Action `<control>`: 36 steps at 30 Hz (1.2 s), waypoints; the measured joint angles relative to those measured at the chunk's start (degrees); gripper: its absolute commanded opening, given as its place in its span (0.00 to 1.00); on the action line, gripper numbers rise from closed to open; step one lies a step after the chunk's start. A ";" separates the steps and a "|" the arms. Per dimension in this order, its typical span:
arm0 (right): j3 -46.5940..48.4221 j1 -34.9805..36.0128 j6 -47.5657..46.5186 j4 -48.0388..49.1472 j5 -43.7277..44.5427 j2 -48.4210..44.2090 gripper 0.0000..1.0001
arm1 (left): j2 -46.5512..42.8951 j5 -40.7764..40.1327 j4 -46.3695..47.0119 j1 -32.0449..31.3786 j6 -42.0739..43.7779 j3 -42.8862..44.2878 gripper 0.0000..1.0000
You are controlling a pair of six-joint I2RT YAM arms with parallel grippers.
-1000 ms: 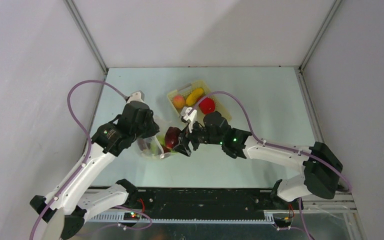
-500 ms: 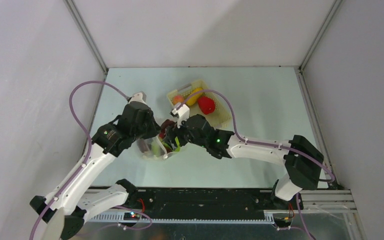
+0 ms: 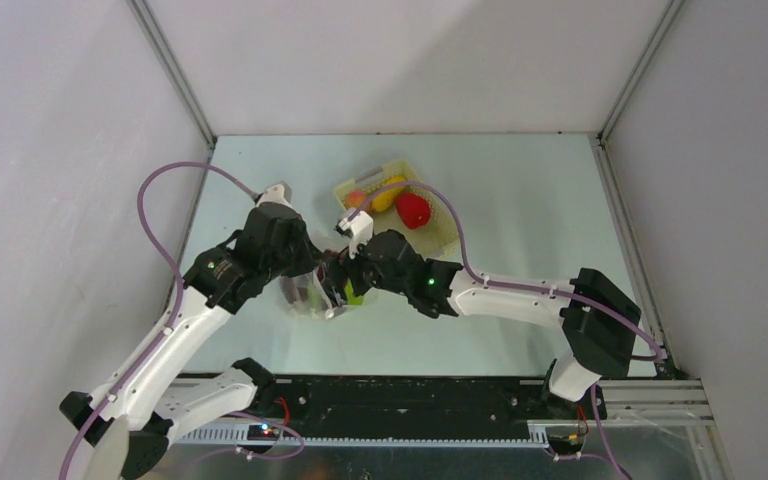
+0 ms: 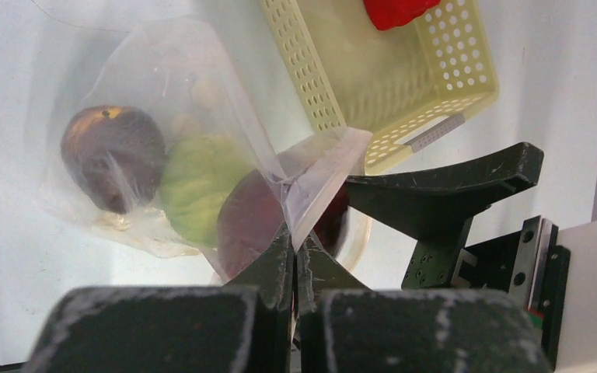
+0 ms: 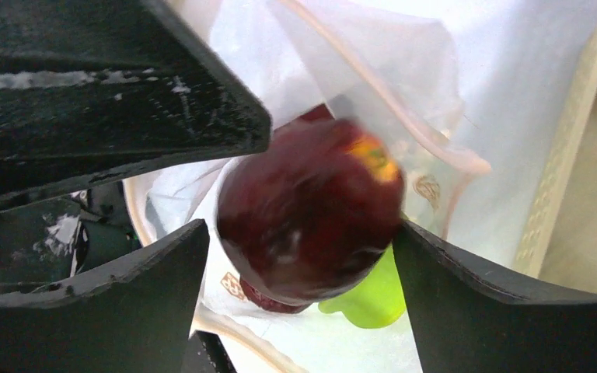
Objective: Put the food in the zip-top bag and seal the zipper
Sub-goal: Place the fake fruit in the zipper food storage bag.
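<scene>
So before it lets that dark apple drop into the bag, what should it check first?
1. Left pincer pinching the bag edge: ok, shut on it.
2. Bag mouth open around the apple: ok.
3. Right pincer gripping the apple: cannot tell, the apple is blurred.
4. Room inside the bag: ok, another apple and a green fruit lie deeper in.
5. Basket emptied: not ok, the pepper, banana and peach lie in it.
6. Bag mouth sealed: not ok, it is open.
</scene>
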 measured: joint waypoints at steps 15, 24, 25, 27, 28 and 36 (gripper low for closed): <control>0.02 -0.11 -1.27 -0.87 -3.10 -0.24 0.99 | 0.02 -0.52 0.00 0.00 -1.22 0.00 0.00; 0.02 -0.26 -0.96 -7.89 -4.02 -7.72 1.00 | 0.02 -1.68 -0.04 0.00 -1.27 0.00 0.00; 0.02 -0.28 -0.70 -8.70 -4.00 -9.11 0.99 | 0.02 -1.73 -0.04 0.00 -1.25 0.00 0.00; 0.02 -0.33 -0.24 -9.94 -3.26 -10.82 0.99 | 0.02 -1.84 -0.04 0.00 -1.25 0.00 0.00; 0.02 -0.35 0.02 -10.71 -2.69 -11.54 0.99 | 0.02 -1.86 -0.04 0.00 -1.25 0.00 0.00; -1.38 -2.40 4.85 -17.79 2.36 -13.40 0.86 | 0.00 -1.88 -0.04 0.00 -1.25 0.00 0.00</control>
